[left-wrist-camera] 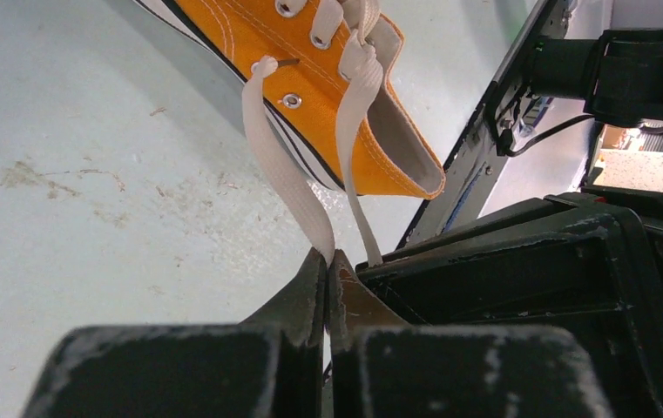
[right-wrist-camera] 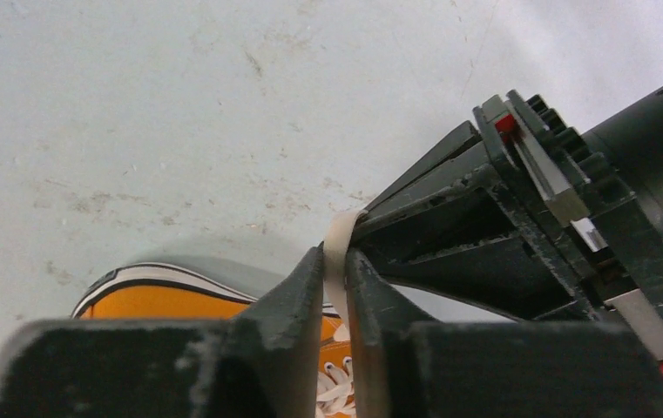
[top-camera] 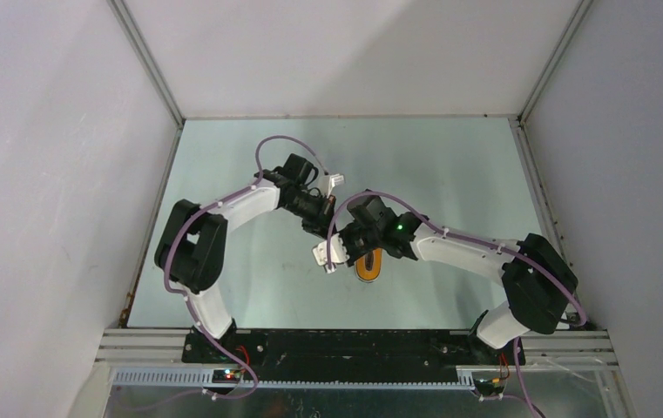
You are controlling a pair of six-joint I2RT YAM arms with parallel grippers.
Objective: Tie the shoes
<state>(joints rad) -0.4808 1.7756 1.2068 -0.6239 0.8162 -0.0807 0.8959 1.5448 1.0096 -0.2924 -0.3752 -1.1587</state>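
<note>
The orange shoe (top-camera: 368, 266) with its white sole rim lies on the table, partly hidden under both wrists. Its canvas side (left-wrist-camera: 249, 35) and eyelets show in the left wrist view. My left gripper (left-wrist-camera: 328, 257) is shut on one white lace (left-wrist-camera: 284, 170), curving slackly up to the shoe's side. A second lace (left-wrist-camera: 351, 113) runs down beside it to the right gripper's black body. My right gripper (right-wrist-camera: 336, 257) has its jaws closed on a lace (right-wrist-camera: 338, 235) above the shoe (right-wrist-camera: 162, 300). In the top view the left gripper (top-camera: 322, 228) and right gripper (top-camera: 338, 244) meet tip to tip.
The pale green table (top-camera: 449, 174) is scuffed and stained, with white walls on three sides. A black rail (top-camera: 354, 344) carries the arm bases at the near edge. The left arm's black wrist (right-wrist-camera: 502, 218) crowds the right wrist view.
</note>
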